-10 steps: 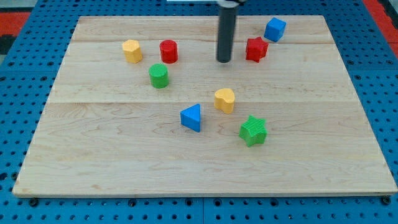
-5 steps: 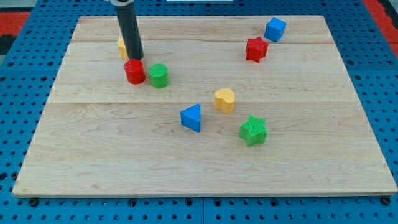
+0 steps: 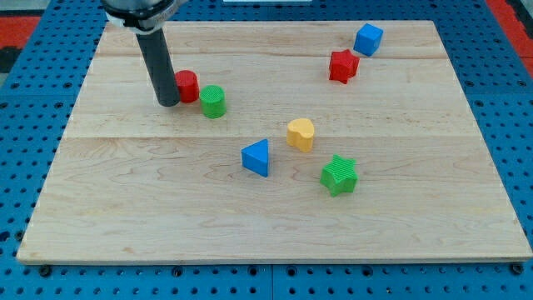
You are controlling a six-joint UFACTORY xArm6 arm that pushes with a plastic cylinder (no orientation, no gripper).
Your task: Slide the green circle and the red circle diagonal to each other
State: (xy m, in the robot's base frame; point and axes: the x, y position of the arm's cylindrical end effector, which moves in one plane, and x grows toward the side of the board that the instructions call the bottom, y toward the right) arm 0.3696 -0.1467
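my tip [image 3: 169, 102] touching red circle [image 3: 187, 86] on its left — green circle [image 3: 213, 102] just lower-right; no fingers.

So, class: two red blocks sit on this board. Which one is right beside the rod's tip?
The red circle, touching my tip on the view's right side, with the green circle next to it. The red star sits far off toward the view's right.

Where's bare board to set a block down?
Free: the strip along the board bottom, below the blue triangle and green star. Crowded: top left, where my tip sits against the red circle, green circle alongside.
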